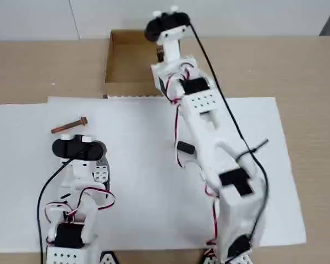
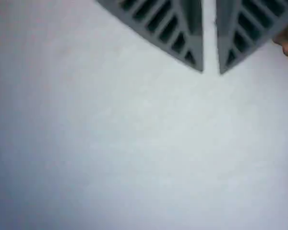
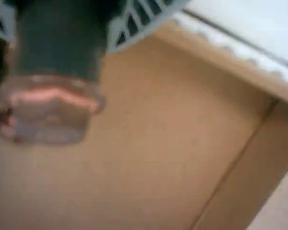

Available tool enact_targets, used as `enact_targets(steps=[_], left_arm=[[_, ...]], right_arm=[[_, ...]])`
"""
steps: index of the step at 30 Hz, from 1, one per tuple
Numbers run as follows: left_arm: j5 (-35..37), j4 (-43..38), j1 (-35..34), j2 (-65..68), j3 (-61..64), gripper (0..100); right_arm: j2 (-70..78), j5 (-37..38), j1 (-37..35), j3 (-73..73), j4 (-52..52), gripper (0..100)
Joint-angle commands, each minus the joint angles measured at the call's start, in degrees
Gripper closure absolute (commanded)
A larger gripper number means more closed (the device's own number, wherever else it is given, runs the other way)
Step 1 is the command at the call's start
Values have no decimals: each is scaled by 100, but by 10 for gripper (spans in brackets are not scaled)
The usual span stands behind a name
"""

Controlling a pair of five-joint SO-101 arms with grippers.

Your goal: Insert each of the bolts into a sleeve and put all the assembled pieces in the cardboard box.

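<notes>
Over the cardboard box (image 1: 126, 60): the right gripper (image 3: 53, 36) hangs above the box's open inside, near the wall on that arm's side.
Held piece: a dark sleeve (image 3: 62, 57) sits between the right gripper's grey ribbed fingers (image 3: 134, 19), which are closed against its sides. A copper-coloured bolt head (image 3: 48, 112) sticks out of the sleeve's lower end, above the cardboard floor and not touching it.
Box: shallow, brown and open-topped. It stands on the table at the far edge of the paper sheet. Another piece can be made out in it, partly hidden behind the held one.
Loose bolt (image 1: 69, 125): copper-coloured, lying flat on the paper, with no sleeve on it. It is well apart from the box and just beyond the left arm's wrist.
Left gripper (image 2: 211, 69): low over the paper with its two fingertips drawn almost together. Only a narrow slit is left between them and they grip nothing. The loose bolt lies just beside one fingertip, outside the slit.
Paper sheet (image 1: 143, 165): white, spread under both arms.
Table (image 1: 297, 66): light wood, showing around the sheet.
</notes>
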Motion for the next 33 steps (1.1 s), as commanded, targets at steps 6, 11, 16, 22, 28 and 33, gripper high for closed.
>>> enact_targets(steps=[6,11,16,22,28,33], left_arm=[[-9,26,35,-35,-13,994],[-9,26,35,-35,-13,994],[-9,26,35,-35,-13,994],[-9,26,35,-35,-13,994],[-9,26,35,-35,-13,994],[-9,26,35,-35,-13,994]], right_arm=[[1631,589,-84,-2435,-690,995],[2325,589,-163,-3042,-655,994],[2721,668,-251,-3191,-646,982],[2958,932,-338,-3191,-444,831],[2932,949,-338,-3191,-444,864],[2615,949,-338,-3200,-40,956]])
